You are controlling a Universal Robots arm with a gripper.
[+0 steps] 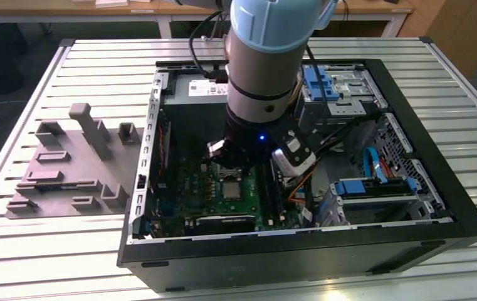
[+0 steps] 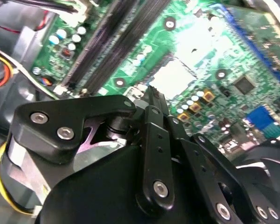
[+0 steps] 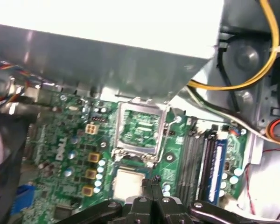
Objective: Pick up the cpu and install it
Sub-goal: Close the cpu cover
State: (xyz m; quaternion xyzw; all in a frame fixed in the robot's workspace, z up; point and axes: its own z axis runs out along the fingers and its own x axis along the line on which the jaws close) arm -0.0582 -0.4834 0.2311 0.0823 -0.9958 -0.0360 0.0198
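Note:
The cpu (image 3: 127,179) is a small pale square with a silvery top, lying flat on the green motherboard (image 3: 74,140) in both wrist views. Just beyond it the silver socket frame (image 3: 140,103) stands flipped open. My gripper (image 3: 151,185) hangs low over the board with its two black fingers pressed together, shut, at the cpu's edge, and I see nothing between them. In the second wrist view the fingertips (image 2: 151,93) sit next to the cpu (image 2: 174,77). The exterior view shows the arm reaching down into the black computer case (image 1: 460,207), with the cpu (image 1: 231,189) just below the wrist.
Dark memory sticks (image 3: 200,158) run beside the socket. A silver metal box (image 3: 107,46) and yellow cables (image 3: 233,79) crowd the space above the board. Blue drive brackets (image 1: 372,186) fill the case's other half. A grey plastic fixture (image 1: 71,163) lies on the slatted table outside.

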